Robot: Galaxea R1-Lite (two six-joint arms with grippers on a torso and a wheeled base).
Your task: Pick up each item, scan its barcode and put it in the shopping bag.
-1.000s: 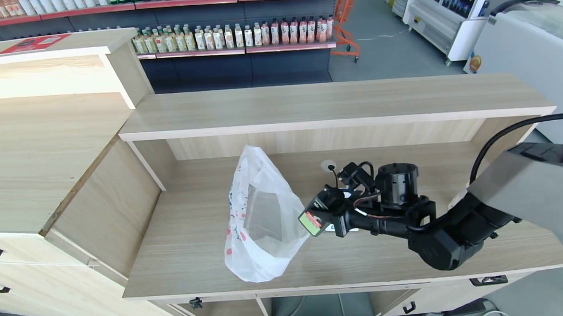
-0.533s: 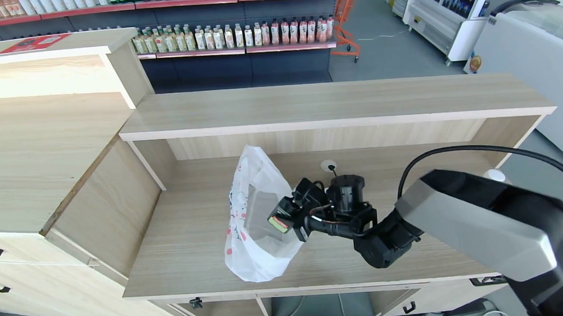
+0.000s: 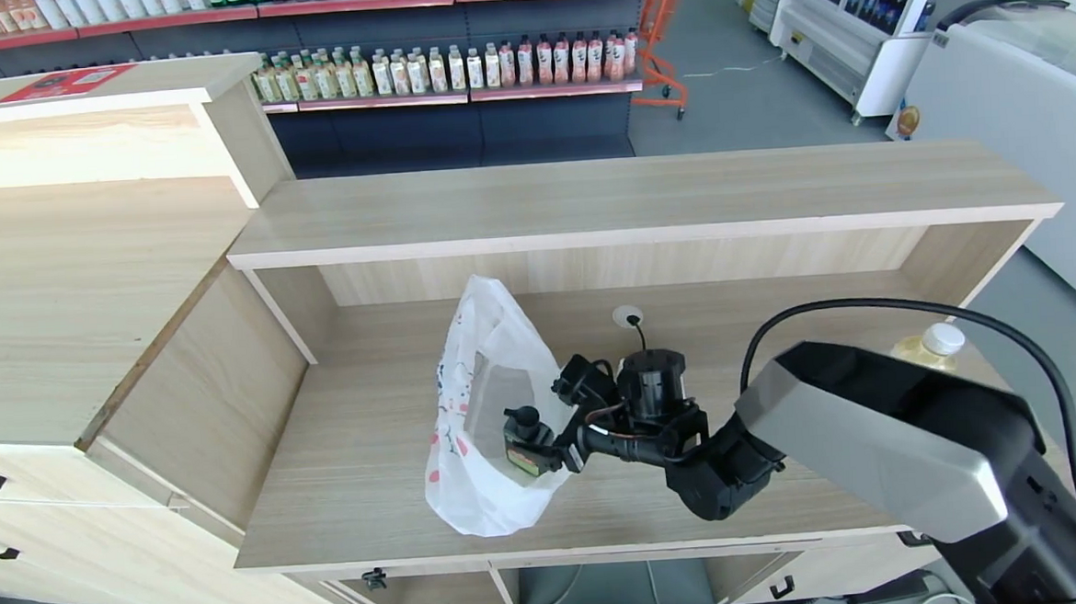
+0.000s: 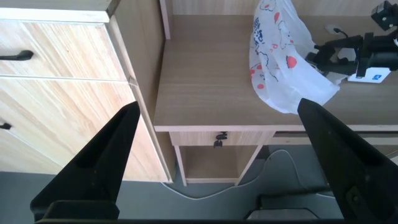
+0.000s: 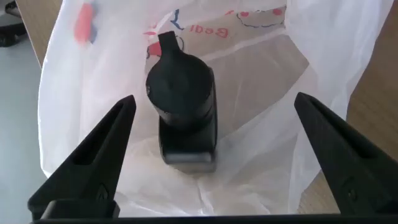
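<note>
**Bottle in the bag, right tool spread at the mouth**

We are seeing the right tool hanging at the mouth of the white shopping bag. Its fingers are standing wide apart on either side of the dark bottle, apart from it. The bottle is sitting inside the bag, black cap uppermost, with the bag's film around it. The bag is standing on the counter, its bottom lying close to the front edge. On the robot's left of the bag, the counter top is running on to the side wall, and behind the bag a narrower strip is running to the back wall. The left tool is hovering out past the counter's front edge, beside the drawer cabinet, with its fingers also spread wide. A white-capped bottle is standing near the counter's right end, partly hidden behind the right arm.
</note>
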